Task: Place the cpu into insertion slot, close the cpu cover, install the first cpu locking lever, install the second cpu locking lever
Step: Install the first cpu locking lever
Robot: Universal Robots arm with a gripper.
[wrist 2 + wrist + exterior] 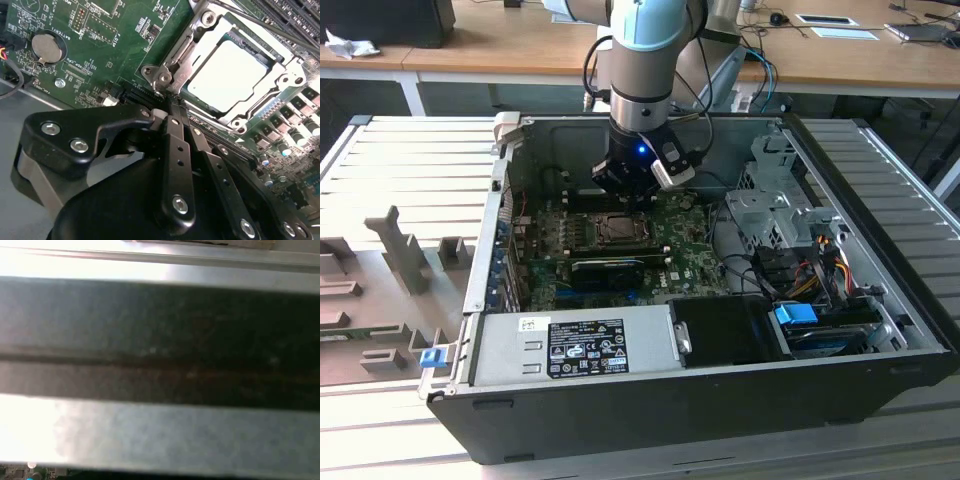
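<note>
In the second wrist view the cpu (227, 75) lies flat in the insertion slot (260, 107), its silver top showing through the window of the cpu cover (200, 37). The cover lies down over the chip. My gripper (172, 107) is shut, its two black fingers (175, 145) pressed together with nothing visible between them. Their tips rest at the socket's corner beside a metal lever hook (164, 76). In the exterior view the gripper (628, 195) hangs low just behind the socket (618, 228) on the green motherboard (685, 255).
The board lies inside an open black computer case (880, 200). A black card (610, 268) sits in front of the socket, a grey power supply (575, 345) at the front, and cables and drive cages (790, 230) at the exterior view's right. A coin battery (48, 47) is on the board.
</note>
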